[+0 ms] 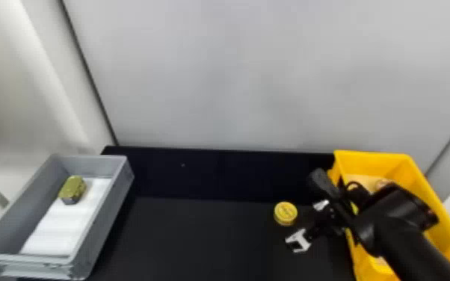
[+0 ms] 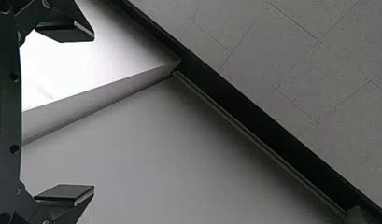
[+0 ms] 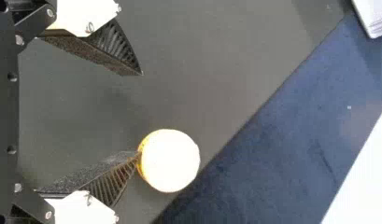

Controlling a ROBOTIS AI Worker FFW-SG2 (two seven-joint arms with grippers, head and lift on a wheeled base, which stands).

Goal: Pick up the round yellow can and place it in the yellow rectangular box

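Holding my left claw (image 2: 93,112) and right claw (image 1: 305,225) open, the right just beside one round yellow can (image 1: 285,213) on the counter (image 1: 198,239), one yellow rectangular box (image 1: 373,154), one gray box (image 1: 107,216) with one olive block (image 1: 72,190) inside

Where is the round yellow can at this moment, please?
In the head view, the round yellow can stands on the black table, just left of the right gripper and the yellow rectangular box.

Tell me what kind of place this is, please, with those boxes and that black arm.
Probably a robot test bench or sorting station: a jointed robot arm reaches over a black tabletop, flanked by a gray crate and a yellow rectangular box.
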